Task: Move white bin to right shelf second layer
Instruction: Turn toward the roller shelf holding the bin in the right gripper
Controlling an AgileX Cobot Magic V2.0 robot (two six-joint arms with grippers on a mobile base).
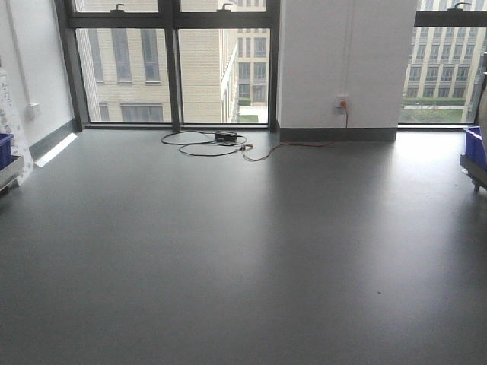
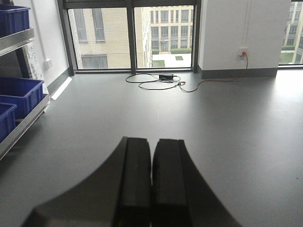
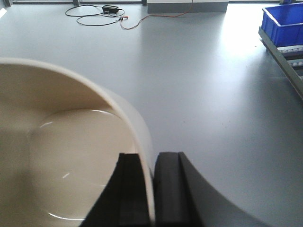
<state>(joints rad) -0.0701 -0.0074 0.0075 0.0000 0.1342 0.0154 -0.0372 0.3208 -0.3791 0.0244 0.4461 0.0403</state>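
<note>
The white bin (image 3: 71,142) fills the left half of the right wrist view, cream-white and glossy, its mouth facing the camera. My right gripper (image 3: 152,189) is shut on the bin's right wall, one finger inside and one outside, holding it above the grey floor. A shelf with white rollers (image 3: 296,56) and a steel front rail shows at the far right of that view. My left gripper (image 2: 151,179) is shut and empty above the floor. Neither gripper clearly shows in the front view, but a sliver of the bin shows at its right edge.
Blue crates (image 2: 19,92) stand on a steel rack at the left; one blue crate (image 3: 284,23) sits on the right shelf, also at the right edge of the front view (image 1: 475,144). A black cable and adapter (image 1: 221,141) lie on the floor by the windows. A white pillar (image 1: 342,68) stands behind.
</note>
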